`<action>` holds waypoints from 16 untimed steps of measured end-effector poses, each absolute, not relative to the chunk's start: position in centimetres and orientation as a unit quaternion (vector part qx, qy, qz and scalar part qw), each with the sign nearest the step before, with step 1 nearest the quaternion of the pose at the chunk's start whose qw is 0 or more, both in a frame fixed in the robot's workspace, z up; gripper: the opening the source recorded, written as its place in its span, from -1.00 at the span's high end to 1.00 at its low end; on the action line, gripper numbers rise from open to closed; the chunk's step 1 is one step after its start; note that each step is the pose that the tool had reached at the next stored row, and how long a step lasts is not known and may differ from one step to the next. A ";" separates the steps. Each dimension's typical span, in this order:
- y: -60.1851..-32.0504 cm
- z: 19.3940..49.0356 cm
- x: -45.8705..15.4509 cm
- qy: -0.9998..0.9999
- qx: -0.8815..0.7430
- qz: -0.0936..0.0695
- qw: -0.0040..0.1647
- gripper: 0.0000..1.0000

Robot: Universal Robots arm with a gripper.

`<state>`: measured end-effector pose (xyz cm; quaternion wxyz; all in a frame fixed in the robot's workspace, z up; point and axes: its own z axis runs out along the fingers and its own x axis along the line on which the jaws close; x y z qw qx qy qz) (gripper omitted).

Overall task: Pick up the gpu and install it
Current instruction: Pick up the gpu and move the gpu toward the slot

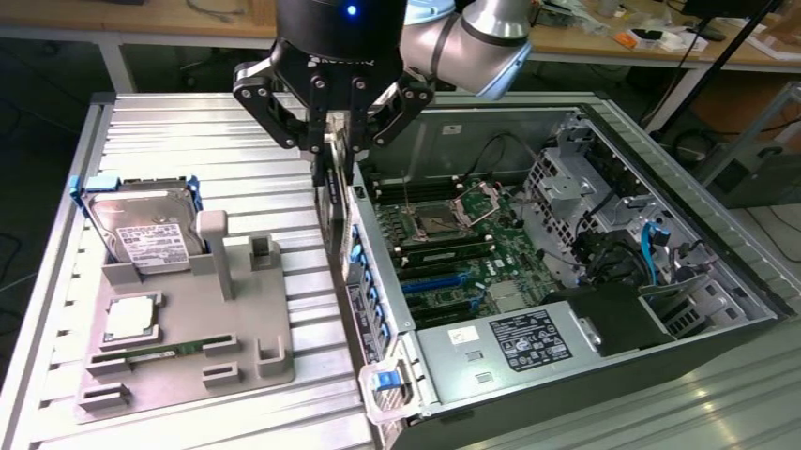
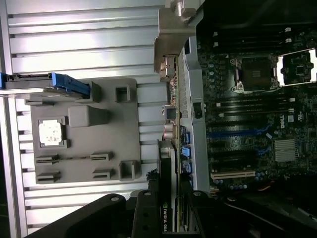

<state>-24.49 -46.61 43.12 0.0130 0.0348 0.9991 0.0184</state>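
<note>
Gripping gpu (image 1: 332, 202) edge-on with end effector (image 1: 336, 141), clamped on its upper edge.
Hanging upright along rear wall of open computer case (image 1: 476, 131), near motherboard (image 1: 451, 244), not yet seated; grey tray (image 1: 188, 319) with hard drive (image 1: 150, 234) on counter (image 1: 213, 131) toward exterior view's left.

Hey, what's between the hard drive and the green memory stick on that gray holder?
A square silver chip, seated in the gray holder, lies between the hard drive and the memory stick; the exterior view shows it.
</note>
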 end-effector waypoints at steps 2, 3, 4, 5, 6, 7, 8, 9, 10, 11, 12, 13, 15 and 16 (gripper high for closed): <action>-46.6 43.1 -24.3 0.999 0.035 0.018 0.013 0.47; -46.6 43.1 -24.2 0.999 0.035 0.018 0.013 0.47; -46.6 43.1 -24.1 0.999 0.035 0.018 0.013 0.47; -46.6 43.1 -23.9 0.999 0.035 0.018 0.013 0.47; -46.6 43.1 -23.8 0.999 0.035 0.018 0.013 0.47; -46.6 43.1 -23.7 0.999 0.035 0.018 0.013 0.47; -46.6 43.1 -23.6 0.999 0.035 0.018 0.013 0.47; -46.6 43.1 -23.5 0.999 0.035 0.018 0.013 0.47; -46.6 43.1 -23.4 0.999 0.035 0.018 0.013 0.47; -46.6 43.1 -23.3 0.999 0.035 0.018 0.013 0.47; -46.6 43.1 -23.2 0.999 0.035 0.018 0.013 0.47; -46.6 43.1 -23.1 0.999 0.035 0.018 0.013 0.47; -46.6 43.1 -22.9 0.999 0.035 0.018 0.013 0.47; -46.6 43.1 -22.8 0.999 0.035 0.018 0.013 0.47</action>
